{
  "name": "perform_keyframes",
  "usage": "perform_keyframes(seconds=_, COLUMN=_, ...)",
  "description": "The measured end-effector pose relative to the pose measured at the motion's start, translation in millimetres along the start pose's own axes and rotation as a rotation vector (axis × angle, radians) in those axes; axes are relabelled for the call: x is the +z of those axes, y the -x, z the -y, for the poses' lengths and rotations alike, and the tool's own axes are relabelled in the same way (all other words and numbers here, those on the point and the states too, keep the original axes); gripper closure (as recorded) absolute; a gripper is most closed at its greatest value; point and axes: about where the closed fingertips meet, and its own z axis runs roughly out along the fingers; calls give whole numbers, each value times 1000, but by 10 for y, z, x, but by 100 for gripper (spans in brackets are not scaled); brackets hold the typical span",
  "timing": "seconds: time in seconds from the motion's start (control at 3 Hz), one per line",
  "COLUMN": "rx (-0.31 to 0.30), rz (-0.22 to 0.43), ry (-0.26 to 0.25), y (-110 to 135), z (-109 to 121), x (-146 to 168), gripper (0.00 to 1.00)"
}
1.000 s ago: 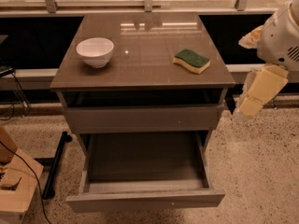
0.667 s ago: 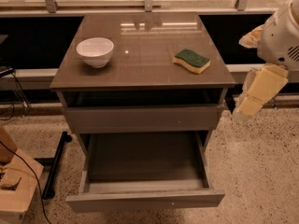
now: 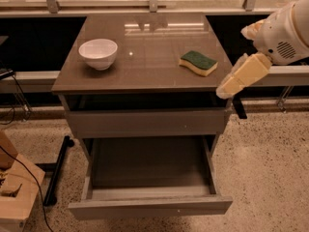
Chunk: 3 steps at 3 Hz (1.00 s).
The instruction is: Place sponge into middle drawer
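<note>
The sponge [image 3: 198,63], yellow with a dark green top, lies flat on the right side of the cabinet top [image 3: 145,52]. The middle drawer [image 3: 149,206] is pulled far out and holds nothing that I can see. My gripper [image 3: 228,87] hangs at the end of the cream arm, just off the cabinet's right front corner. It is right of and slightly nearer than the sponge, and apart from it.
A white bowl [image 3: 98,53] stands on the left of the cabinet top. The top drawer [image 3: 145,122] sits slightly out above the open one. A wooden object [image 3: 14,187] and a black stand leg [image 3: 57,170] are on the floor at left.
My arm and gripper have moved left, closer to the cabinet's right front corner. The sponge, bowl and drawers have not moved.
</note>
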Motion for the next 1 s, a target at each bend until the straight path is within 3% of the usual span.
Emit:
perform_keyframes(seconds=0.33, rx=90, rz=147, ry=-17, y=118, z=531, x=368, gripper=0)
perform_keyframes(seconds=0.67, rx=136, rz=220, ry=-20, y=152, z=920, x=612, gripper=0)
perform_keyframes(seconds=1.0, rx=139, rz=225, ry=-22, y=146, z=957, x=630, gripper=0)
